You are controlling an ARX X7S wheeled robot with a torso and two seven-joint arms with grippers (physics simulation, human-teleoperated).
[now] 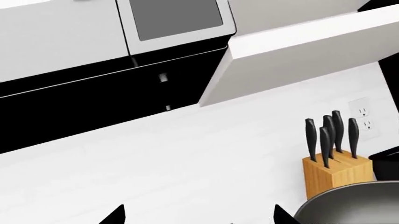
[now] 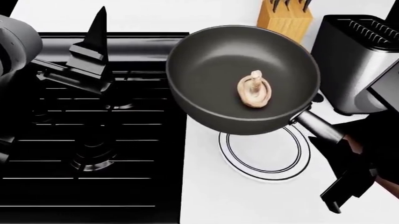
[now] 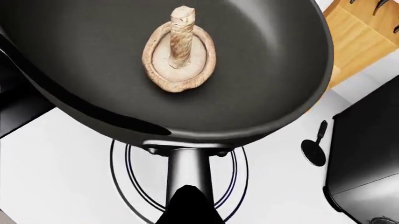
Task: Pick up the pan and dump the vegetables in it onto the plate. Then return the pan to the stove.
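Note:
The dark-grey pan hangs level in the air over the white counter, partly above the ringed white plate. One tan mushroom lies cap-down in the pan, stem up. My right gripper is shut on the pan's metal handle at the lower right. The right wrist view shows the mushroom, the pan, its steel neck running to my right gripper, and the plate below. My left gripper is open and empty above the black stove; in its wrist view the left gripper faces the wall.
A wooden knife block stands behind the pan, seen also in the left wrist view as the knife block by a wall outlet. A steel toaster sits at the right. A small black utensil lies beside it.

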